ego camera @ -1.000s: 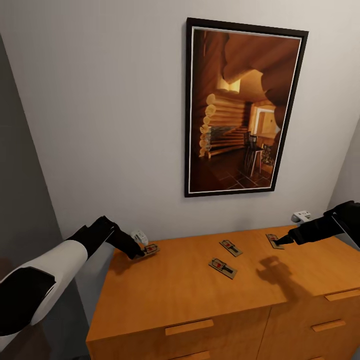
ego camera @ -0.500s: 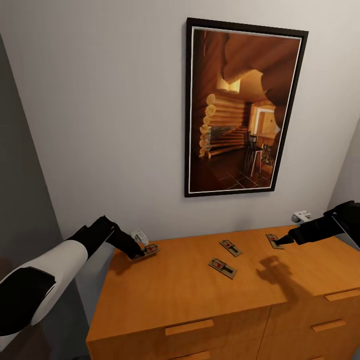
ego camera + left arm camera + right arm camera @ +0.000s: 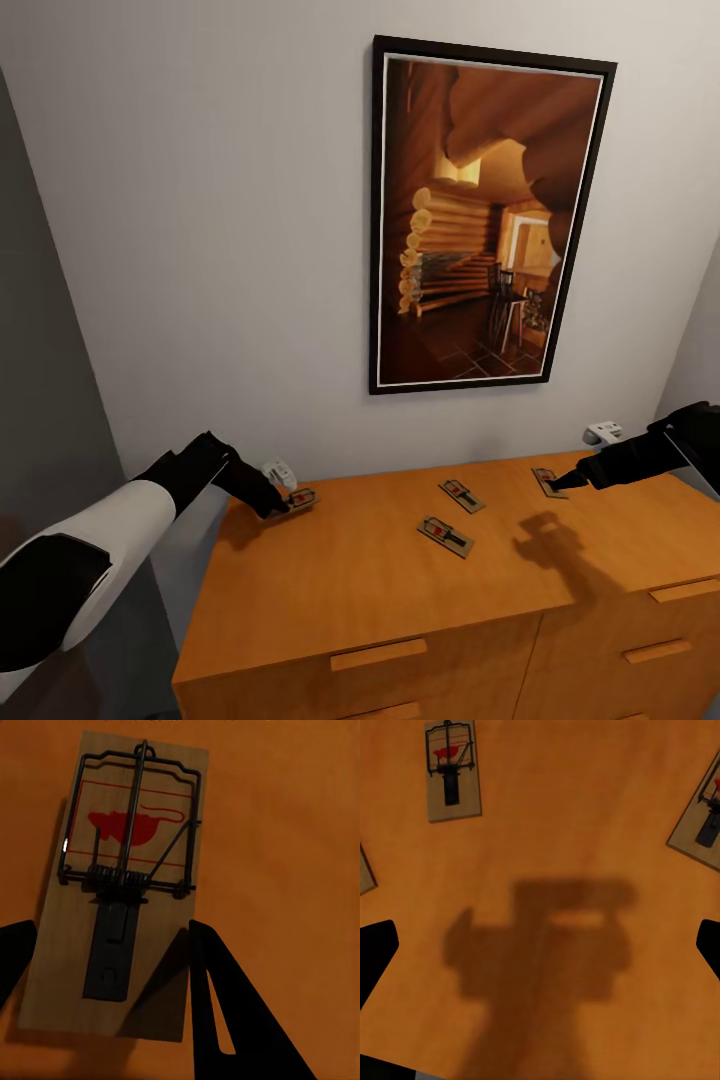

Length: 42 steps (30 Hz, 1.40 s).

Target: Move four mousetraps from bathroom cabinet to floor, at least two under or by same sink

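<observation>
Cabinet [image 3: 400, 590], orange-brown, under a framed picture [image 3: 485, 215]: three mousetraps lie flat on its top surface, two near the middle of the back edge [image 3: 461, 495] [image 3: 446, 536], one toward the back right [image 3: 547, 482]; a fourth is held just above the back left corner. Left gripper [image 3: 272, 507], jaws closed, holds the corner trap, one finger [image 3: 225, 1020] against each side of the board. Right gripper [image 3: 562, 482], jaws spread wide over bare wood, holds nothing.

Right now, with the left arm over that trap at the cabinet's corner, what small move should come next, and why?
Probably keep the left gripper closed on the mousetrap and carry it away from the cabinet. The left wrist view shows its fingers closed on either side of the board, which is raised off the cabinet, so it can be carried off now.
</observation>
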Motion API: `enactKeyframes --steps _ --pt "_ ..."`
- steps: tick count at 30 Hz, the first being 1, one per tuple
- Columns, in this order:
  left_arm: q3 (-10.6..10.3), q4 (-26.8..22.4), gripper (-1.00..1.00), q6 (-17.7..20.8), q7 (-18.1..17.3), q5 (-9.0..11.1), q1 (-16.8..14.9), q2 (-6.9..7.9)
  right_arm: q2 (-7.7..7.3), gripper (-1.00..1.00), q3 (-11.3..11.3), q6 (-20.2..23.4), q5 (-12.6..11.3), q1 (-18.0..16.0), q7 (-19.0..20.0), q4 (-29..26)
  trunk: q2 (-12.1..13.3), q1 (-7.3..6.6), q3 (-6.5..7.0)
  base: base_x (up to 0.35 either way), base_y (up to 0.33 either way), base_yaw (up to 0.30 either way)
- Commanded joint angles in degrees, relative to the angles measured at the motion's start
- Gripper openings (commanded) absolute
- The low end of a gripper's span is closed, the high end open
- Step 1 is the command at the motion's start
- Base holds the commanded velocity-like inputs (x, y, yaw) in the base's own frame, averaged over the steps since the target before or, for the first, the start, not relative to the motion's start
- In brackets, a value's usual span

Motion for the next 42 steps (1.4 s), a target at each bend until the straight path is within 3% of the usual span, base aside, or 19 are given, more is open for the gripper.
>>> enactKeyframes --steps 1,10,42 --pt "0.16 -0.15 -1.0 0.73 -0.22 -0.51 -0.01 0.0 -0.04 1.0 0.1 0.21 0.47 -0.08 0.48 -0.04 -0.05 0.0 -0.08 0.0 0.0 0.0" --pt "0.16 -0.59 -1.0 2.75 -0.15 -0.51 -0.05 0.0 0.01 1.0 0.08 0.21 0.47 -0.08 0.48 -0.04 -0.05 0.0 -0.08 0.0 0.0 0.0" --pt "0.16 -1.08 -1.0 2.93 -0.15 -0.51 -0.03 0.0 -0.03 1.0 0.19 0.21 0.47 -0.08 0.48 -0.04 -0.05 0.0 -0.08 0.0 0.0 0.064"
